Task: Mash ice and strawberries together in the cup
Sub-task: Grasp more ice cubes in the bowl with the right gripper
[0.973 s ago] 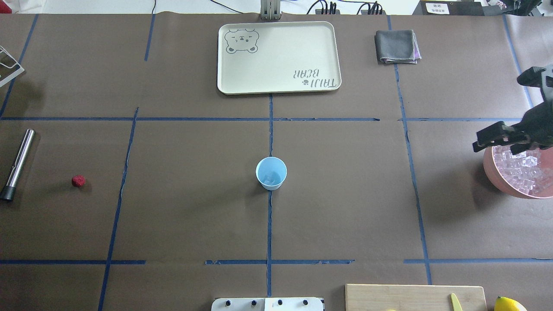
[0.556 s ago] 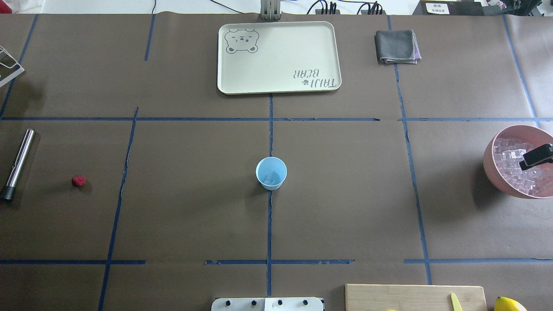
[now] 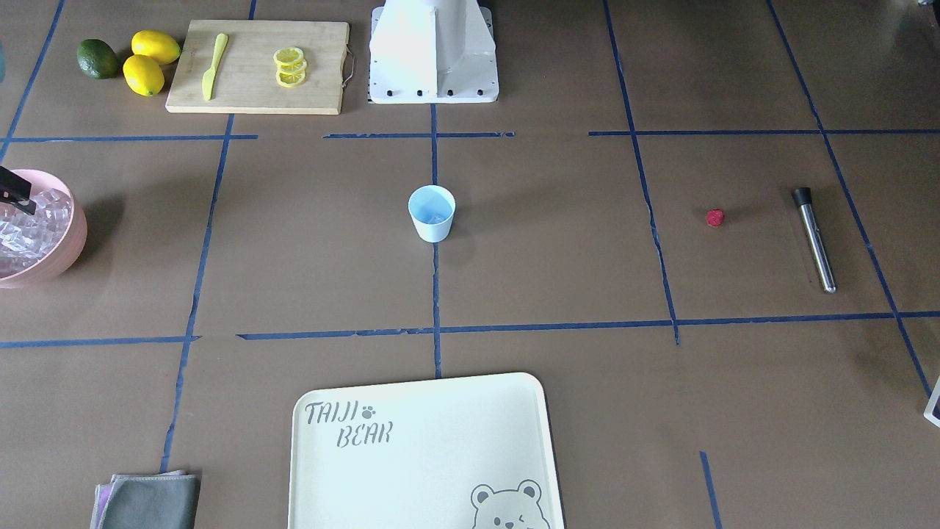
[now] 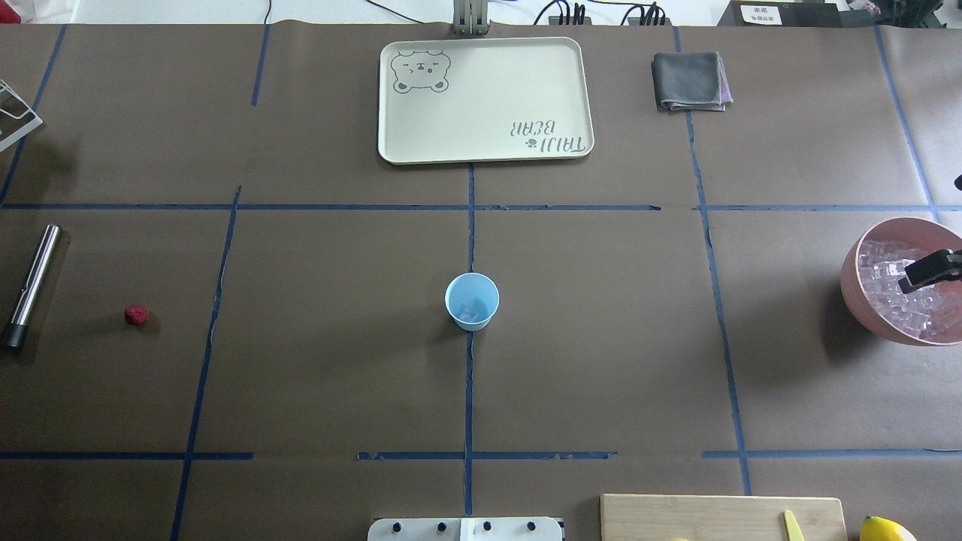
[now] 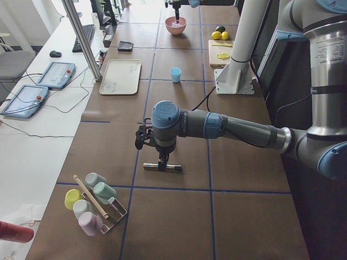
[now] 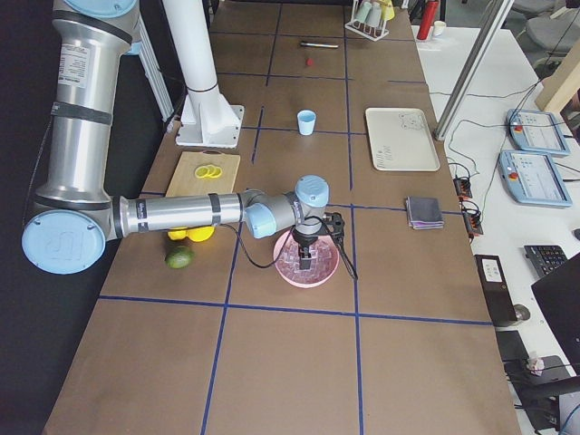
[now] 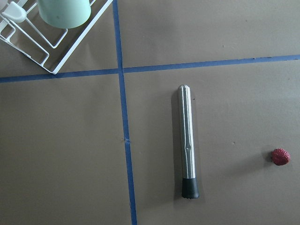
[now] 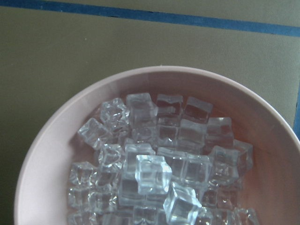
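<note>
The light-blue cup (image 4: pixel 472 300) stands upright at the table's middle, with a little ice (image 3: pixel 435 217) showing inside it. More ice (image 8: pixel 152 173) fills the pink bowl (image 4: pixel 853 289) at the right edge. My right gripper (image 4: pixel 930 272) hangs over that ice; only one dark finger shows, so I cannot tell its state. The red strawberry (image 4: pixel 136 315) lies alone on the table at the far left, beside a steel muddler (image 7: pixel 187 140). My left gripper (image 5: pixel 161 162) hovers above the muddler and shows only in the exterior left view, so I cannot tell its state.
A cream bear tray (image 4: pixel 485 101) and a folded grey cloth (image 4: pixel 690 81) lie at the far side. A cutting board (image 3: pixel 257 66) with a yellow knife and lemon slices, lemons (image 3: pixel 150 62) and a lime sit near the robot base (image 3: pixel 433 51). A cup rack (image 5: pixel 95 203) stands at the left end.
The right arm has pulled back toward the table's right edge over the bowl, so only a finger now shows overhead. Cup, strawberry and muddler have not moved.
</note>
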